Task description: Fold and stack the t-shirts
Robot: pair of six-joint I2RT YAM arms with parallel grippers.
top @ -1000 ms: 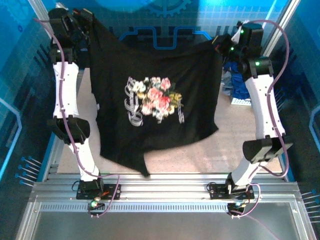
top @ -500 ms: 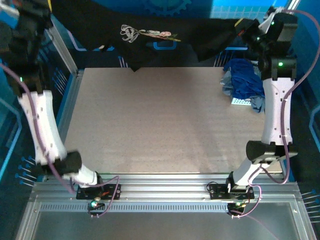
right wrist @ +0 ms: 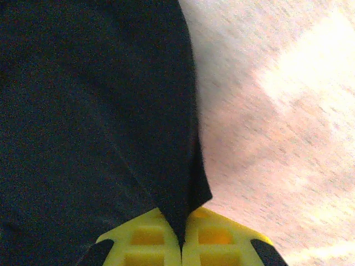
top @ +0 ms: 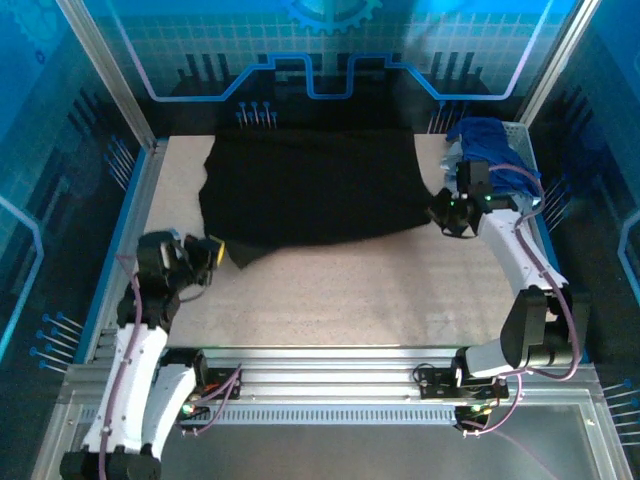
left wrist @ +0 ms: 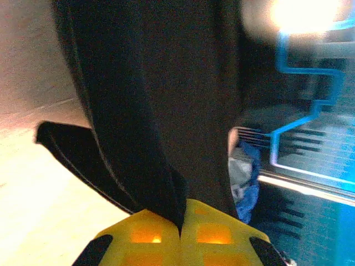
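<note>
The black t-shirt (top: 310, 190) is held spread over the far half of the table with its plain side up, no print showing. My left gripper (top: 218, 252) is well above the table at the shirt's near-left corner, its yellow fingers (left wrist: 150, 233) shut on a fold of the black cloth (left wrist: 155, 83). At the shirt's right edge, my right gripper (top: 438, 212) is shut too, pinching a black corner (right wrist: 183, 205) between its yellow fingers (right wrist: 213, 235). More t-shirts, royal blue and pale grey-blue (top: 492, 150), are heaped at the back right and the blue heap (left wrist: 247, 177) lies to the right of the black cloth.
A white mesh basket (top: 518, 130) holds the blue heap at the back right corner. Bare tan tabletop (top: 360, 290) stretches between the shirt and the arm bases. Metal frame posts and blue panels wall in the table's sides and back.
Both arms swung the black shirt up and out to the back, then came down. The shirt, hanging with its print toward the camera before, is now held up by its near corners, print hidden.
</note>
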